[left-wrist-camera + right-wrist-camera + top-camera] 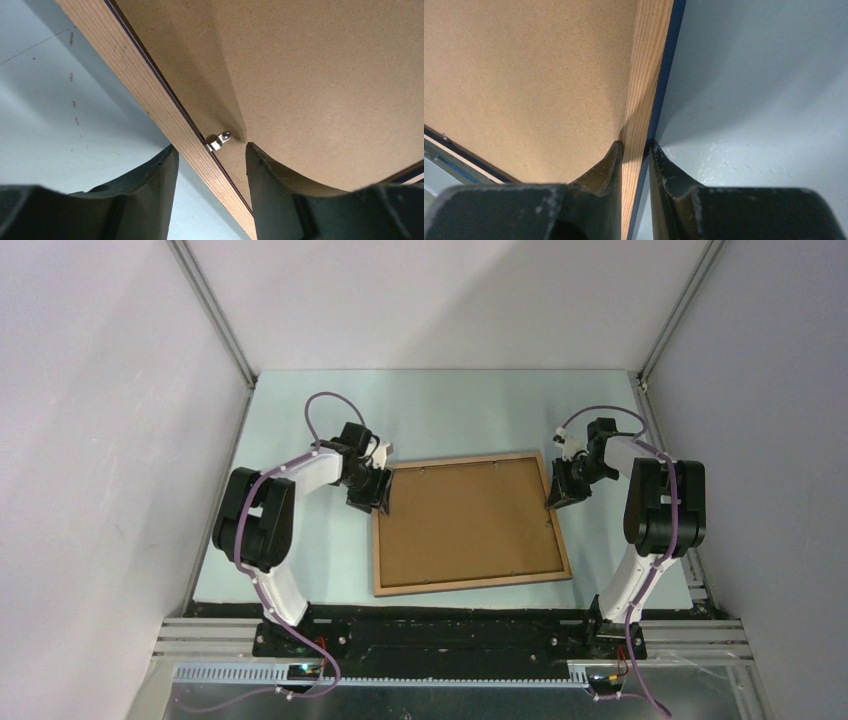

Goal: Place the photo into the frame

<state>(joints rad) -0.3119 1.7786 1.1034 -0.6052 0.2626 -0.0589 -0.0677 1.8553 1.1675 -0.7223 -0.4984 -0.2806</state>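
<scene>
Table [300, 440]: frame [646, 75] rail clamped in right tool [634, 147]; left tool [210, 150] astride, loose.

The frame [470, 585] is a thin-railed rectangle lying face down on the pale worktop [320, 560] at the centre of the top view, turned slightly so its upper right corner sits highest, with a plain brown backing board [465, 520] filling its opening. Up close its rails show light wood grain with a dark blue line along the edge, and a small metal tab [218, 141] juts from the left rail over the board. The right end effector [635, 147] pinches its right-hand rail.
</scene>
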